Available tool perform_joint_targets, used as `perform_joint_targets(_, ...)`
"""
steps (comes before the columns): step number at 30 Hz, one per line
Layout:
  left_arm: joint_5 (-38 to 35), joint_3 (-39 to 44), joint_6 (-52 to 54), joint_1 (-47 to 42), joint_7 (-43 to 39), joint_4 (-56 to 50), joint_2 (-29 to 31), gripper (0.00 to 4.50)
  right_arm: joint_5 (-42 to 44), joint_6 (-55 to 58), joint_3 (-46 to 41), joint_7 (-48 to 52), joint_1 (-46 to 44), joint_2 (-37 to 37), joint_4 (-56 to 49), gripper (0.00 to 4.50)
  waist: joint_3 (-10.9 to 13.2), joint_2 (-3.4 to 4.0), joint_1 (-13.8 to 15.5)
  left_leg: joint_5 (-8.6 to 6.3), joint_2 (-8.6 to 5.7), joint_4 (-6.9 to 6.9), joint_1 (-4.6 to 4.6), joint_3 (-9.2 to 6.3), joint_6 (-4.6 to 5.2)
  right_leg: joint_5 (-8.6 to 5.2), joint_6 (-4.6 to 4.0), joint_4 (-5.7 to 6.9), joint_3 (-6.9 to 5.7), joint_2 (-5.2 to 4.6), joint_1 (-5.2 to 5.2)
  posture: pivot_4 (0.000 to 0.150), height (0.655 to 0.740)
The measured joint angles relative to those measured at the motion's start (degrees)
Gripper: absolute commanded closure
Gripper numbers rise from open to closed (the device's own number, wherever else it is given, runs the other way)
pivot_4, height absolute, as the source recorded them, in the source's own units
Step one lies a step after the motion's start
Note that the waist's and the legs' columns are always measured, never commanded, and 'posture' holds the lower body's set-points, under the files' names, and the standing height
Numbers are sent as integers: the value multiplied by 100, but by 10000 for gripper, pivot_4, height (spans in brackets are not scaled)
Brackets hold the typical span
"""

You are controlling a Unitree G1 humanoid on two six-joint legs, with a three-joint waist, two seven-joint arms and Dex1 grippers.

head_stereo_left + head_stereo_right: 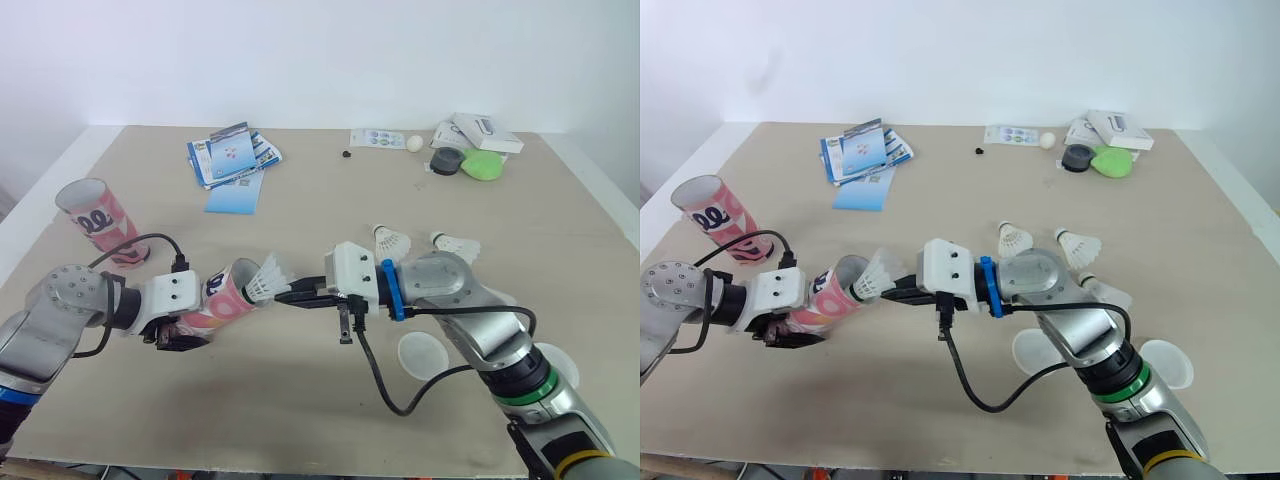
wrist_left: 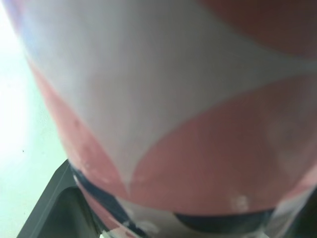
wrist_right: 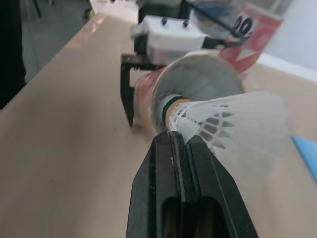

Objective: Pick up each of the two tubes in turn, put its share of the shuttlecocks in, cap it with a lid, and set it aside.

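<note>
Left gripper point(image 1: 188, 328) clamped, right gripper point(image 1: 287, 296) pinched closed, arms angled inward

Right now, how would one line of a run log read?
left fingers: shut on tube, tilted | right fingers: shut, tips against shuttlecock at tube mouth | other tube: uncapped | lids: lying loose

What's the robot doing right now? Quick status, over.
Left gripper: jaws shut on pink tube, tilted. Right gripper: jaws shut, tips against shuttlecock, cork at the tube's mouth. Nothing blocking the mouth.
</note>
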Motion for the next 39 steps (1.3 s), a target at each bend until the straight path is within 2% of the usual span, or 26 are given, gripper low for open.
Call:
perform_joint_targets(3,1,13,25,31,22,-19,11,11213,-84,-65,73,79,-131,194,80,44347,1,1,-8,0,4,0,3,0,1,3,-5,2,-5,2,0,1500,7400)
perform_joint_targets(5,1,24,42,57,44,-38,10,11213,4,54,72,196,-338,369,101,33571,1,1,-10,1,7,1,6,1,1,6,-9,3,-7,3,0,1500,7400)
perform_joint_targets(6,1,24,45,57,48,-42,11,11213,43,83,71,228,-393,394,100,32317,1,2,-10,1,7,1,6,2,1,6,-10,3,-8,3,0,1500,7400)
perform_joint_targets(7,1,32,48,71,56,-50,10,11213,198,225,40,303,-532,442,138,26108,1,1,-10,2,8,2,8,1,2,6,-10,3,-9,2,1,1500,7400)
perform_joint_targets(9,1,36,54,75,77,-65,8,11213,599,664,-175,526,-981,440,307,17760,5,6,-9,4,10,4,6,5,5,18,-19,3,-11,-2,0,1500,7400)
perform_joint_targets(11,-9,39,58,88,99,-80,3,11213,790,914,-393,736,-1345,267,436,18634,2,1,-5,4,10,5,6,3,5,18,-24,0,-17,-5,2,1500,7400)
perform_joint_targets(12,-13,46,69,94,110,-82,3,11213,804,951,-446,825,-1469,213,558,20756,2,1,-5,4,10,5,7,4,5,17,-25,0,-19,-6,2,1500,7400)
perform_joint_targets(14,-12,59,94,98,122,-82,3,11213,698,903,-438,986,-1678,149,904,29380,4,4,-11,4,10,4,7,7,5,17,-26,0,-20,-7,-2,1500,7400)
perform_joint_targets(15,-12,67,106,106,132,-82,3,11213,441,687,-329,1126,-1874,131,1268,36399,5,5,-15,4,11,3,8,6,5,16,-27,1,-22,-6,-4,1500,7400)
perform_joint_targets(17,-14,68,109,109,140,-85,3,11213,188,468,-192,1233,-2016,139,1534,44049,6,7,-13,4,12,3,8,5,5,14,-30,3,-27,-5,-5,1500,7400)
perform_joint_targets(27,-8,39,155,72,163,-131,7,11213,-1486,-928,1215,1413,-2372,1183,2655,44049,7,8,-20,4,14,2,5,5,4,16,-37,10,-28,-3,-10,1500,7400)
perform_joint_targets(33,-14,96,175,168,206,-223,18,11213,-2007,-1384,1397,1269,-2557,1869,3294,44049,6,8,-20,4,14,2,4,2,4,21,-61,14,-32,-5,-9,1500,7400)
perform_joint_targets(39,-17,189,282,285,281,-326,36,11213,-2101,-1537,1361,1270,-2609,2139,3470,44049,7,7,-38,4,25,1,7,-5,3,17,-69,18,-45,3,-10,1500,7400)
